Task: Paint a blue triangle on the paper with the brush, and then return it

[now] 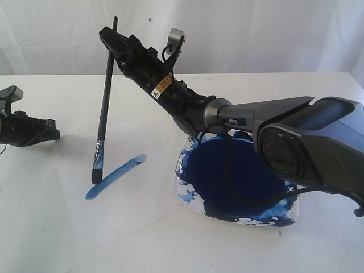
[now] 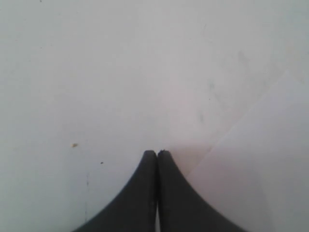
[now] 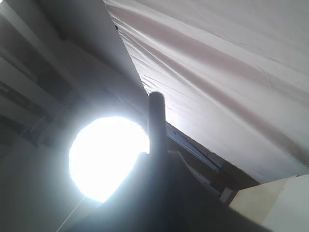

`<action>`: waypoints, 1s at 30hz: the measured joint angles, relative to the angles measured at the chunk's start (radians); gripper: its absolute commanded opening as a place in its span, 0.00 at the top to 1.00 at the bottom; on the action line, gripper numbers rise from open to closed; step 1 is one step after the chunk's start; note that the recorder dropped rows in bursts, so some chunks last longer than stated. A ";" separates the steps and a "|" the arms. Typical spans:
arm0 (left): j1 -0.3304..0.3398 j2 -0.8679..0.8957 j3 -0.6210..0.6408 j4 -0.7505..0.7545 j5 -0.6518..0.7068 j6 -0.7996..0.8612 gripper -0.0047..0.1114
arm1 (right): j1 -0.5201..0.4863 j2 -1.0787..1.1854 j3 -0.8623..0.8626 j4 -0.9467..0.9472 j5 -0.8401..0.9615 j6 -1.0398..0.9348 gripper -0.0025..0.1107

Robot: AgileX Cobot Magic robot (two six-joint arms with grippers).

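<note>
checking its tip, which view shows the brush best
Exterior view: the whole brush shows, from the right gripper down to its blue tip. Right wrist view shows only the dark handle end; left wrist view, none.

- The table point(image 1: 273, 85) carries every item; a cloth point(image 1: 256, 28) hangs behind it.
- The paper point(image 1: 131, 199) lies flat on the table, left of centre.
- The dish point(image 1: 181, 181) sits on the table just beside the paper's right side.
- The stroke point(image 1: 115, 176) lies slantwise on the paper, left of the dish and apart from it.
- The brush point(image 1: 106, 102) stands nearly upright over the stroke's left part, tip down (contact with the paper cannot be confirmed). Its upper handle is clamped in the right gripper point(image 1: 112, 41).
- The right arm point(image 1: 273, 119) reaches in from the right, above the dish.
- The left gripper point(image 1: 54, 135) sits low at the far left, well apart from the brush, beside the paper's edge.
</note>
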 measured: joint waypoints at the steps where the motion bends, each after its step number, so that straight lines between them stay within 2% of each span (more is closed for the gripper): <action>1: 0.000 0.000 0.000 0.000 0.000 0.000 0.96 | 0.000 0.000 0.000 0.000 0.000 0.000 0.98; 23: 0.000 0.000 0.000 0.000 0.000 0.000 0.96 | 0.000 0.000 0.000 0.007 0.004 0.004 0.98; 30: 0.000 0.000 0.000 0.000 0.000 0.000 0.96 | 0.000 0.000 -0.002 0.007 0.048 -0.109 0.98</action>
